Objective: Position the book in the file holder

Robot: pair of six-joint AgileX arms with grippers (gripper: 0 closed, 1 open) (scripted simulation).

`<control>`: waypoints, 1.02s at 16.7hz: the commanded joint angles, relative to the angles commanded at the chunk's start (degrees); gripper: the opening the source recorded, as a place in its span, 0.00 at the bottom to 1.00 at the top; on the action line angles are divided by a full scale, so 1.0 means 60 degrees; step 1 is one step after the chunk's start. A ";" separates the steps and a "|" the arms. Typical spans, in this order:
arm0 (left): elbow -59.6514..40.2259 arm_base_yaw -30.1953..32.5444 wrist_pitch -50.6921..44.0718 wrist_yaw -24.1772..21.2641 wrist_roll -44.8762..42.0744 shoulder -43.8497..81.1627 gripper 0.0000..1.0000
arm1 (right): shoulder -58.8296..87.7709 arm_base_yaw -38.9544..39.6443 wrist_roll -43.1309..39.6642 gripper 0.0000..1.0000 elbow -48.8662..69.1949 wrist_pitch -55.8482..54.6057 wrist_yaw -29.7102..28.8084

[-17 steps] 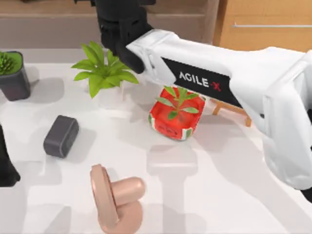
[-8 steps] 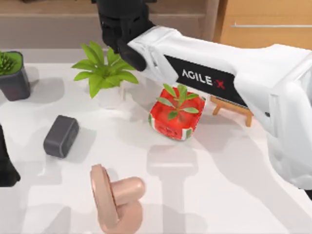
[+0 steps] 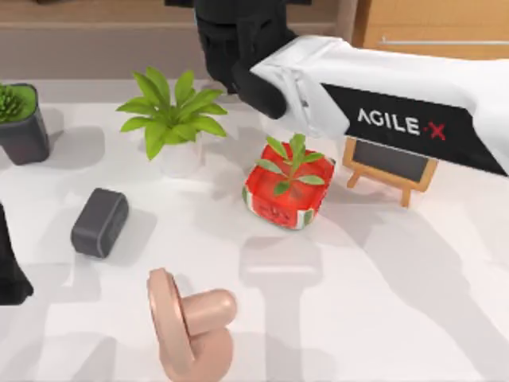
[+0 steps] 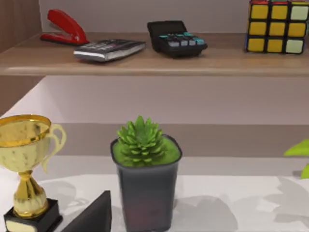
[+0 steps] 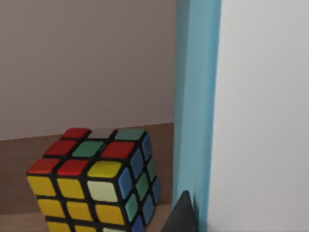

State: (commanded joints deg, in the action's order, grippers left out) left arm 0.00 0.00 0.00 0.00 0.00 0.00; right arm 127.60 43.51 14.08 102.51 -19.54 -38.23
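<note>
White tabletop [image 3: 382,302] fronts a wooden shelf [image 4: 145,60] against the back wall. My right arm [image 3: 413,119] reaches across to the far edge; its gripper [image 5: 181,215] holds the book [image 5: 195,106] upright (cyan cover, white pages) just beside the puzzle cube [image 5: 96,179], though how wide the fingers stand I cannot tell. My left arm [image 3: 9,270] is parked at the left edge. The red plant box [image 3: 286,191] sits mid-table.

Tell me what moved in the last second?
The right arm swung toward the table's right, its dark wrist shifting along the back edge, which uncovered the small blackboard. The red plant box, leafy plant, grey box and pink roller stayed put.
</note>
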 joint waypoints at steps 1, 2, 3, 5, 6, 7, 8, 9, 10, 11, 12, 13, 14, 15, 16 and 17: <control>0.0000 0.0000 0.0000 0.0000 0.0000 0.0000 1.00 | -0.0481 0.0016 0.0375 0.00 -0.0563 0.0102 0.0296; 0.0000 0.0000 0.0000 0.0000 0.0000 0.0000 1.00 | -0.0984 0.0030 0.0761 0.00 -0.1136 0.0210 0.0618; 0.0000 0.0000 0.0000 0.0000 0.0000 0.0000 1.00 | -0.1514 0.0030 0.1156 0.00 -0.1717 0.0326 0.0976; 0.0000 0.0000 0.0000 0.0000 0.0000 0.0000 1.00 | -0.2606 0.0000 0.1963 0.00 -0.2890 0.0563 0.1747; 0.0000 0.0000 0.0000 0.0000 0.0000 0.0000 1.00 | -0.3161 -0.0035 0.2376 0.00 -0.3480 0.0682 0.2154; 0.0000 0.0000 0.0000 0.0000 0.0000 0.0000 1.00 | -0.3717 -0.0095 0.2802 0.00 -0.4069 0.0795 0.2578; 0.0000 0.0000 0.0000 0.0000 0.0000 0.0000 1.00 | -0.4268 -0.0176 0.3238 0.00 -0.4653 0.0899 0.3007; 0.0000 0.0000 0.0000 0.0000 0.0000 0.0000 1.00 | -0.4814 -0.0283 0.3687 0.00 -0.5230 0.0993 0.3441; 0.0000 0.0000 0.0000 0.0000 0.0000 0.0000 1.00 | -0.5345 -0.0433 0.4152 0.00 -0.5790 0.1069 0.3875; 0.0000 0.0000 0.0000 0.0000 0.0000 0.0000 1.00 | -0.5869 -0.0604 0.4625 0.00 -0.6340 0.1136 0.4309; 0.0000 0.0000 0.0000 0.0000 0.0000 0.0000 1.00 | -0.6351 -0.0843 0.5119 0.00 -0.6859 0.1175 0.4735; 0.0000 0.0000 0.0000 0.0000 0.0000 0.0000 1.00 | -0.6820 -0.1101 0.5617 0.00 -0.7368 0.1207 0.5158; 0.0000 0.0000 0.0000 0.0000 0.0000 0.0000 1.00 | -0.7224 -0.1438 0.6129 0.00 -0.7833 0.1207 0.5565; 0.0000 0.0000 0.0000 0.0000 0.0000 0.0000 1.00 | -0.7600 -0.1806 0.6642 0.00 -0.8278 0.1193 0.5963; 0.0000 0.0000 0.0000 0.0000 0.0000 0.0000 1.00 | -0.7914 -0.2241 0.7157 0.00 -0.8680 0.1150 0.6341; 0.0000 0.0000 0.0000 0.0000 0.0000 0.0000 1.00 | -0.8172 -0.2731 0.7665 0.00 -0.9040 0.1082 0.6698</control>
State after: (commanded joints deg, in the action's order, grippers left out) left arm 0.00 0.00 0.00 0.00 0.00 0.00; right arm 78.57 27.12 60.07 48.27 -13.05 1.96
